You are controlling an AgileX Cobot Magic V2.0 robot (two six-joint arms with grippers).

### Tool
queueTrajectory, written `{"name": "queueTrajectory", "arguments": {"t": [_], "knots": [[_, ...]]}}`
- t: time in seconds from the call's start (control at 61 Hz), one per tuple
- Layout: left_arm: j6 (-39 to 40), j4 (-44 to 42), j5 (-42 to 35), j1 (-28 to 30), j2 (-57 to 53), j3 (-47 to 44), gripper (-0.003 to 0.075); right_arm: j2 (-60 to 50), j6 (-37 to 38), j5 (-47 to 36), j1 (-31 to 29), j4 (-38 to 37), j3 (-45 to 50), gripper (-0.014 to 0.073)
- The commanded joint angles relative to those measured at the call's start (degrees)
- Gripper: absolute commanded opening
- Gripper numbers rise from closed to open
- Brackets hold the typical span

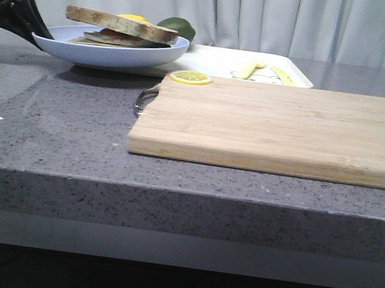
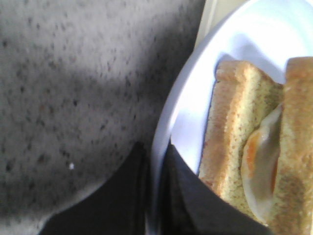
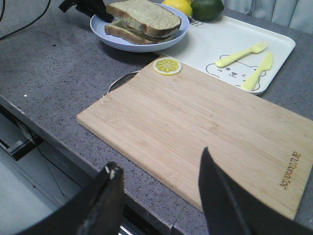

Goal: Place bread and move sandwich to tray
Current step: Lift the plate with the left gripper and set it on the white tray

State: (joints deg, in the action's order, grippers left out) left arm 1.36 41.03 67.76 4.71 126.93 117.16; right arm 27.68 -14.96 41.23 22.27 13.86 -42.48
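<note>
The left claw (image 2: pixel 155 196) is closed on the rim of the plate (image 1: pixel 112 51), which carries the sandwich (image 1: pixel 122 26) with the bread (image 3: pixel 144 14) on top. The plate reaches over the tray (image 3: pixel 234 39). The right claw (image 3: pixel 159 196) is wide open above the cutting board (image 3: pixel 195 132), holding nothing.

A grey speckled tabletop (image 1: pixel 54 127) holds a wooden cutting board (image 1: pixel 278 130) at the right, a lemon slice (image 1: pixel 191 78) on its far left corner. Behind it lies a white tray (image 1: pixel 217 61). At the far left, a black hand (image 1: pixel 22 14) grips the rim of a pale blue plate (image 1: pixel 112 53) carrying the sandwich (image 1: pixel 121 26).
</note>
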Motion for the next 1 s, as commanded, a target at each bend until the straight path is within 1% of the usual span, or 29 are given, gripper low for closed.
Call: {"name": "queueTrajectory", "arguments": {"t": [0.0, 0.164, 0.311, 0.721, 0.984], "knots": [[1.8, 5.8, -4.7, -0.6, -3.8, 3.0, -0.0020, 0.3, -0.1, -4.1, -0.3, 0.3, -1.5, 0.0382], [4.4, 6.0, -10.2, -0.9, -3.5, 3.0, -0.0020, 0.3, -0.1, -4.1, -0.3, 0.3, -1.5, 0.0382], [4.4, 6.5, -12.1, -1.6, -3.5, 3.0, -0.0020, 0.3, -0.1, -4.1, -0.3, 0.3, -1.5, 0.0382], [4.2, 4.7, -11.1, -6.3, -1.2, 3.0, -0.0020, 0.3, -0.1, -4.1, -0.3, 0.3, -1.5, 0.0382], [4.4, 4.9, -11.2, -7.2, -0.7, 3.0, -0.0018, 0.3, -0.1, -4.1, -0.3, 0.3, -1.5, 0.0382]]}}
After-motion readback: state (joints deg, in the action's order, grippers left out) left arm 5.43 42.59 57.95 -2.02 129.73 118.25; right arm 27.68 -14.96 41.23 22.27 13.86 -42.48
